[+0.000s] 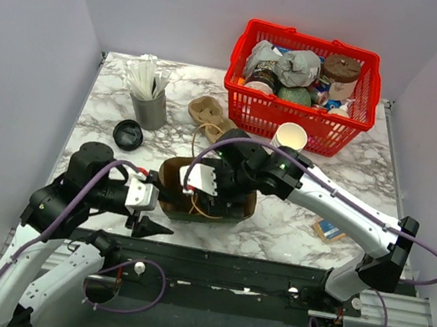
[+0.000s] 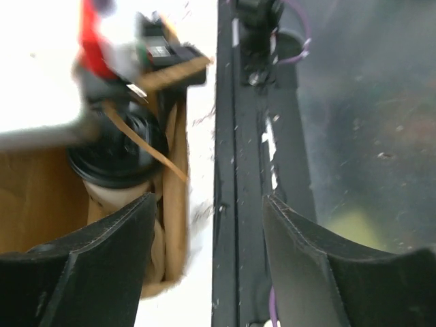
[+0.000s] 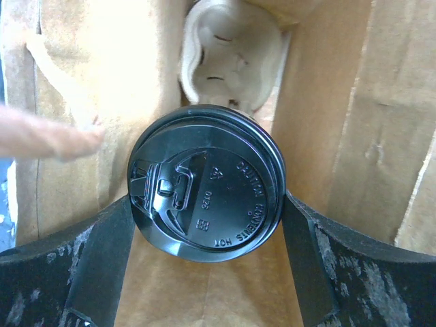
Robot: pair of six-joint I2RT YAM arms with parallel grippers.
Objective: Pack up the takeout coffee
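Cup check: white paper takeout cup with black plastic sip lid [image 3: 208,197] is down inside the open brown paper bag [image 1: 245,206]. The bag stands at the middle of the near edge of the white marble tabletop [image 1: 104,139]. Reaching in from above, the right gripper [image 3: 206,204] is clamped on the cup, one finger on each side just under the lid rim. A moulded pulp cup carrier [image 3: 231,54] lies at the bag bottom, past the cup. Can't tell whether the cup base is seated in a pocket or hanging above it.

The left gripper [image 2: 208,204] straddles the bag's near wall at the left with jaws apart. The bag wall runs right beside one finger, and nothing looks pinched.

Handling, my read:
- The cup wall is thin paper and will dent if squeezed hard. The rolled rim under the lid is the stiff band, so the present hold is the right spot.
- The lid is press-fit only, so don't lift or push by it or it may pop.
- Fill level isn't visible. If it's full it will be top-heavy and sloshy, so keep it upright.
- The bag is floppy, and its twisted paper handle [image 2: 146,144] droops across the mouth as a snag risk. Hold the bag by its top edge, not the handle.
- The carrier is light and will slide if nudged.
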